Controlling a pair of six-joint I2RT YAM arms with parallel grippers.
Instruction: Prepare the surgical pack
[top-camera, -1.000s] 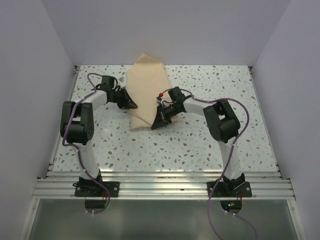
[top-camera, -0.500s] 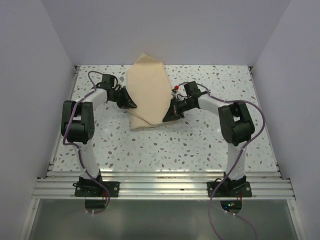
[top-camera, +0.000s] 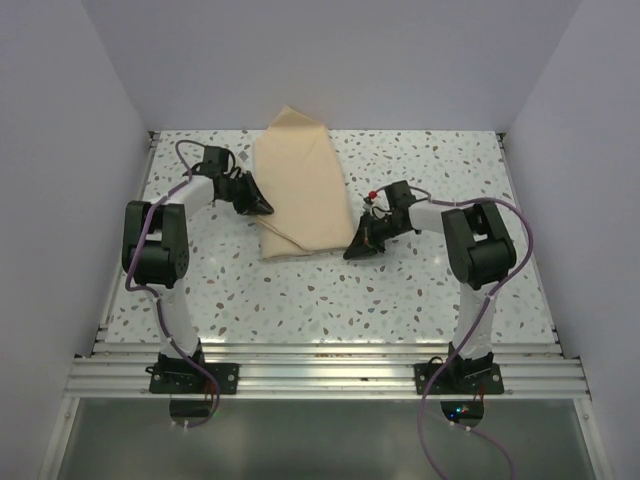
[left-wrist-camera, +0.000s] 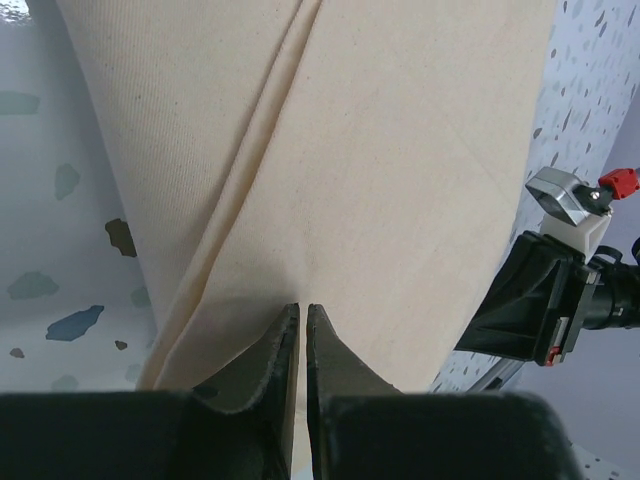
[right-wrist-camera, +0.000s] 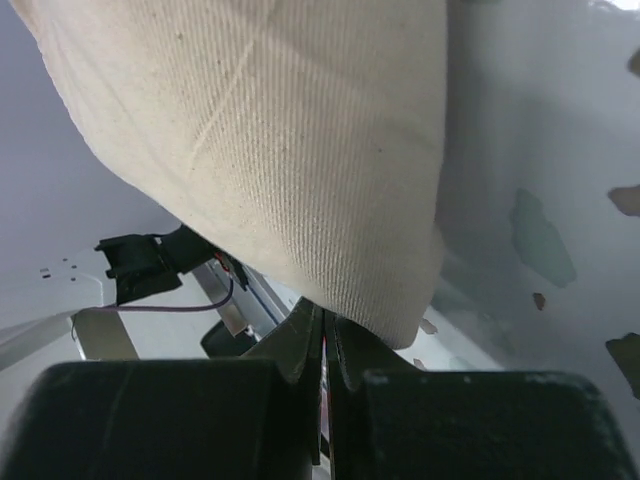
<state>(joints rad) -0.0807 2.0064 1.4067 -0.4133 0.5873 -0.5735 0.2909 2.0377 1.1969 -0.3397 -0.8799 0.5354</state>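
While elbows stand high, left gripper (top-camera: 262, 208) flanks fabric sheet (top-camera: 300, 195); right gripper (top-camera: 356, 250) opposite.

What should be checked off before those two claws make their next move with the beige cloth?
1. Fabric sheet lying folded on the table: ok.
2. Left claw at the sheet's left edge, nose against a fold: ok.
3. Left claw actually gripping that fold: cannot tell; its jaws stand almost together.
4. Right claw shut at the sheet's near right corner: ok.
5. Right claw pinching that corner: cannot tell; the cloth's edge ends right at its tips.
6. Claws apart from each other, with the sheet between them: ok.
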